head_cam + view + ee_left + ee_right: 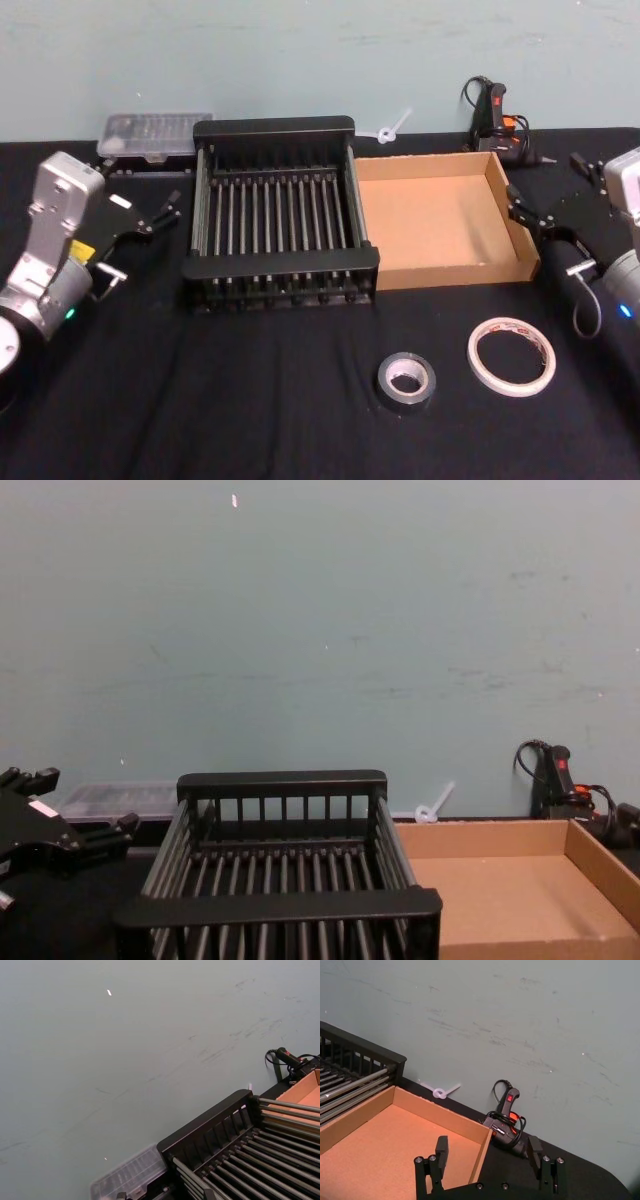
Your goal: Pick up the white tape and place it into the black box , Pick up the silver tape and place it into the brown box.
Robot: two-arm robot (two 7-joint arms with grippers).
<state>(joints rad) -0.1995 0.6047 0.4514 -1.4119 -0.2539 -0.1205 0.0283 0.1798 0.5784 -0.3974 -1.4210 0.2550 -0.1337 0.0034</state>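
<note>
The white tape [511, 356] lies flat on the black cloth at the front right. The smaller silver tape [406, 381] lies just left of it. Behind them the black box [272, 127] stands mid-table with nothing in it, and the brown box [445, 220] touches its right side, also with nothing inside. My left gripper [167, 207] hovers open left of the black box. My right gripper [517, 204] hangs open at the brown box's right wall [480, 1152], with nothing between its fingers [441, 1150]. Both grippers are well behind the tapes.
A clear plastic case [155, 135] sits at the back left against the wall. A black corded tool with a red switch [495, 115] and a white plastic tie [390, 130] lie at the back right. Black cloth covers the table.
</note>
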